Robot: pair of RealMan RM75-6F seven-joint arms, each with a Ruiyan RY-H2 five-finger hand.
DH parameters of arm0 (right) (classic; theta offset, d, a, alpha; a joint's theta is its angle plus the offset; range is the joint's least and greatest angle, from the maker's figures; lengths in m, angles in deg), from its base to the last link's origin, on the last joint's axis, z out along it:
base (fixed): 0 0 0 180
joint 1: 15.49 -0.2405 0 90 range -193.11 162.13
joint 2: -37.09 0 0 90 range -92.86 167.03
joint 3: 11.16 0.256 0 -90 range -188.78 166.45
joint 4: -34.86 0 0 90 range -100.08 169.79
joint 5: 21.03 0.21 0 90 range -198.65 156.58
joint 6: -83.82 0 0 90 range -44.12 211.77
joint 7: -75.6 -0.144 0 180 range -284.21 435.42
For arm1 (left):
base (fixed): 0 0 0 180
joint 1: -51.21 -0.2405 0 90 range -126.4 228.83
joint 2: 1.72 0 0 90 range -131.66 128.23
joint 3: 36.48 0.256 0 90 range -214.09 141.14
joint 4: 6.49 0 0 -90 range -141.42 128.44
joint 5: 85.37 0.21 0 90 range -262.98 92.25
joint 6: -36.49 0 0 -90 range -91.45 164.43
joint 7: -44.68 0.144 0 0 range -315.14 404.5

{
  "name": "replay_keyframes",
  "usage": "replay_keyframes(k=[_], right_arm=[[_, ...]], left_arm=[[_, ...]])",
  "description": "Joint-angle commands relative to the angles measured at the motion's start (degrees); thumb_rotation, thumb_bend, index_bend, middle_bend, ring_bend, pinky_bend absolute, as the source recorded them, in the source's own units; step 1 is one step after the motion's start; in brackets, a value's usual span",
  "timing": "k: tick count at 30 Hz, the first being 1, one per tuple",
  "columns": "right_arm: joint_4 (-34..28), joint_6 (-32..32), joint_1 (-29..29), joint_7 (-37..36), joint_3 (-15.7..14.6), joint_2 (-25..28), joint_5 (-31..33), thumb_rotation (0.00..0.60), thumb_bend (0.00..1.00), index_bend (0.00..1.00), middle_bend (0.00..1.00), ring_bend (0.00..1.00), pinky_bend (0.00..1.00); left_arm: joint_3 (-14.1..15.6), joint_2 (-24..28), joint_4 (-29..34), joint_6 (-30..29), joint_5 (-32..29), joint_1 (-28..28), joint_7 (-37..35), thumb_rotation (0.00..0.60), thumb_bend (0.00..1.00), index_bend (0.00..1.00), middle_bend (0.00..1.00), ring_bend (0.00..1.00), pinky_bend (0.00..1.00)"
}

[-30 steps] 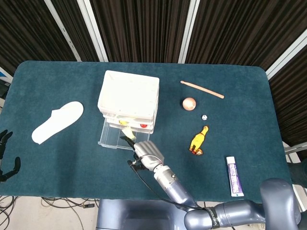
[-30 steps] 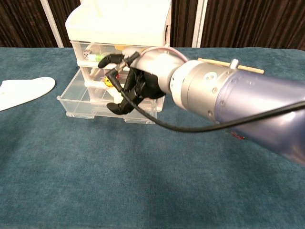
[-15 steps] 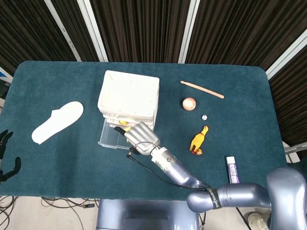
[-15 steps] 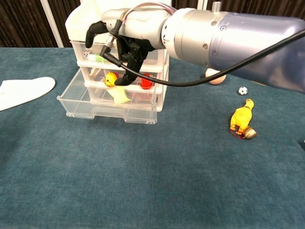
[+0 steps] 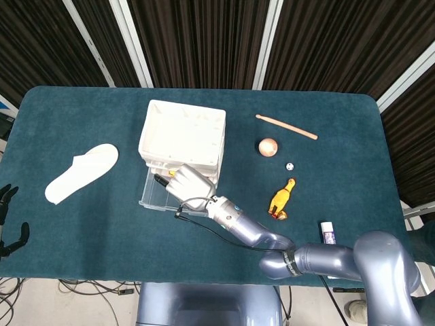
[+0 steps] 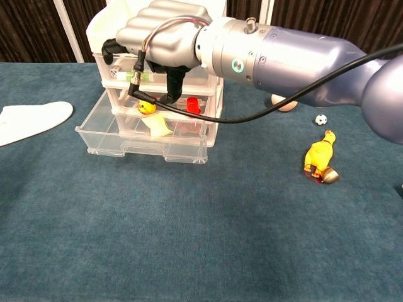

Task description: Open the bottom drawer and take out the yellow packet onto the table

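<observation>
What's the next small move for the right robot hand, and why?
Probably lower the right robot hand into the open bottom drawer and pinch the yellow packet. The drawer is already pulled out, the packet lies inside it, and the hand hovers above without holding it.

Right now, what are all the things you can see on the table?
drawer unit: 1, white, table's middle-left; bottom drawer pulled open
yellow packet: 1, in open bottom drawer
slipper: 1, white, left side
wooden stick: 1, tan, far right of drawers
ball: 1, peach, below stick
tiny ball: 1, black-and-white, beside it
rubber chicken: 1, yellow, right of drawers
tube: 1, white-purple, near right edge
table: 1, dark teal
right hand: silver, over the open drawer
left hand: black, left edge
</observation>
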Motion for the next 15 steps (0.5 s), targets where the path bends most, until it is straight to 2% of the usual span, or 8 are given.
replay_keyframes(k=[1,8,15], right_arm=[[2.3,1.2,-1.1,-1.3,-1.3,-0.4,-2.7,0.600,0.27,0.22,1.00,1.00,1.00],[7.1,3.7,-3.5,-0.3,-3.5,-1.4,-7.4,0.600,0.24,0.22,1.00,1.00,1.00],[9.2,6.7,-5.4,3.1,-3.8,-1.4,-7.9,0.600,0.20,0.22,1.00,1.00,1.00]], left_arm=[[0.0,0.0,0.0,0.1,-0.2,0.0,0.1,0.600,0.51,0.03,0.00,0.00,0.00],[-0.2,0.0,0.2,0.5,-0.8,0.2,0.4,0.600,0.51,0.03,0.00,0.00,0.00],[-0.3,0.1,0.4,0.9,-1.2,0.3,0.4,0.600,0.51,0.03,0.00,0.00,0.00]])
